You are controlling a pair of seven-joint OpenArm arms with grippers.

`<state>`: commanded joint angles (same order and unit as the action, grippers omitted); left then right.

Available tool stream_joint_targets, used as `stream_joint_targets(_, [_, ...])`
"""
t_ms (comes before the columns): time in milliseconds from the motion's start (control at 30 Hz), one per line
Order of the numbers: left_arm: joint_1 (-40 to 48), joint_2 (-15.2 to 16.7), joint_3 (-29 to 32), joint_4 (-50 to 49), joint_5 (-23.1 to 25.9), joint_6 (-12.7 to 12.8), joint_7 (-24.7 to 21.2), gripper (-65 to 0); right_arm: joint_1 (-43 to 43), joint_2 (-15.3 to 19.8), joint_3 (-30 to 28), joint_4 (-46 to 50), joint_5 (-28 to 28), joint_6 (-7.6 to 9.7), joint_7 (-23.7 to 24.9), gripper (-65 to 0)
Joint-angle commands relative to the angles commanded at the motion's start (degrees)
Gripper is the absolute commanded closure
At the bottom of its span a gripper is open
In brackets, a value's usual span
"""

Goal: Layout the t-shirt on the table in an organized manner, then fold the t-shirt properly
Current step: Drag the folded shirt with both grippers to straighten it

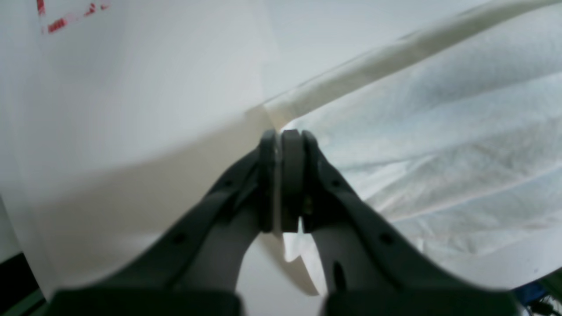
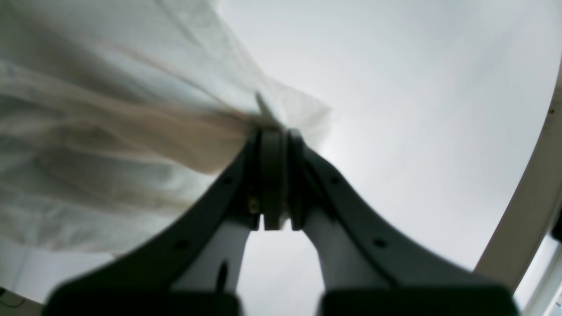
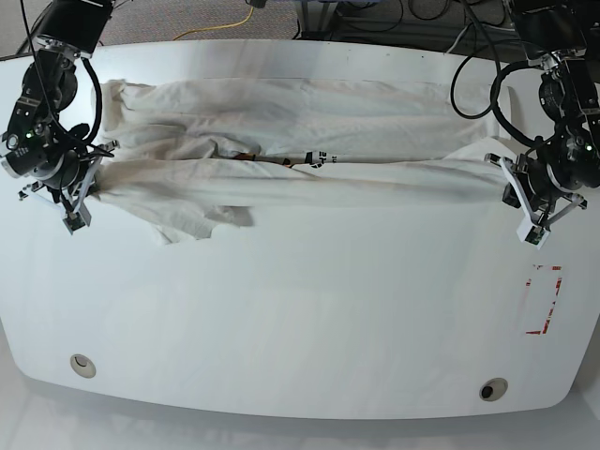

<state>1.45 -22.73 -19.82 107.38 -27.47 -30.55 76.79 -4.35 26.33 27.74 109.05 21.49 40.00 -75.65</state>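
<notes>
The white t-shirt is stretched wide across the far half of the table, bunched in long folds, with a bit of dark print showing at its middle. My left gripper is shut on a corner of the t-shirt at the base view's right end. At the opposite end, my right gripper is shut on the t-shirt, and the cloth is pulled taut between the two. A loose flap hangs down near the base view's left.
A red-outlined rectangle mark lies on the table at the base view's right, below the left arm. Two round grommet holes sit near the front edge. Cables lie on the floor behind the table.
</notes>
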Motion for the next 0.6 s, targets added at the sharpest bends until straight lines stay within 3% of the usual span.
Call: stream_joint_targets(600, [1.32, -5.54, 1.49, -4.57, 0.0, 0.0, -0.26, -0.4, -5.89, -1.14, -0.53, -5.36, -0.44, 0.0, 3.34, 0.0])
